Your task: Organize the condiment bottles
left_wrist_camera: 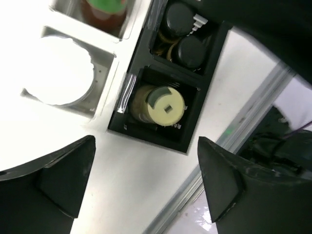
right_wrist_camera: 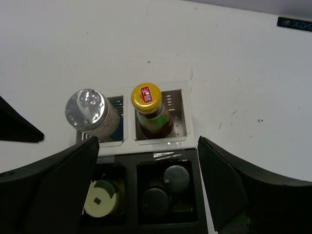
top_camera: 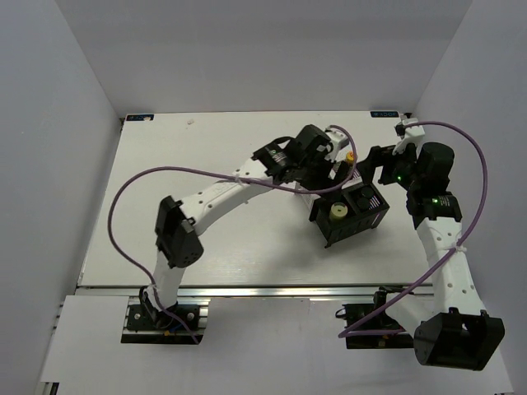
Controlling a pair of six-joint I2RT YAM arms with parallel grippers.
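Observation:
All five bottles stand in the black-and-silver rack [right_wrist_camera: 130, 162]. In the right wrist view the silver-lidded shaker [right_wrist_camera: 89, 110] and the yellow-capped sauce bottle [right_wrist_camera: 147, 105] fill the two silver compartments. The cream bottle [right_wrist_camera: 100, 199] sits in one black compartment and the two dark spice jars [right_wrist_camera: 165, 190] share the other. My right gripper [right_wrist_camera: 147, 146] is open and empty above the rack. My left gripper [left_wrist_camera: 146, 146] is open and empty over the table beside the rack, with the cream bottle [left_wrist_camera: 160, 104] just beyond its tips. In the top view both grippers, the left [top_camera: 328, 169] and the right [top_camera: 377, 167], hover over the rack's far side.
The rack [top_camera: 329, 237] sits right of centre on the white table. A metal rail [top_camera: 272, 290] runs along the table's near edge. White walls close in the left, right and back. A purple cable [top_camera: 165, 174] loops above the left arm.

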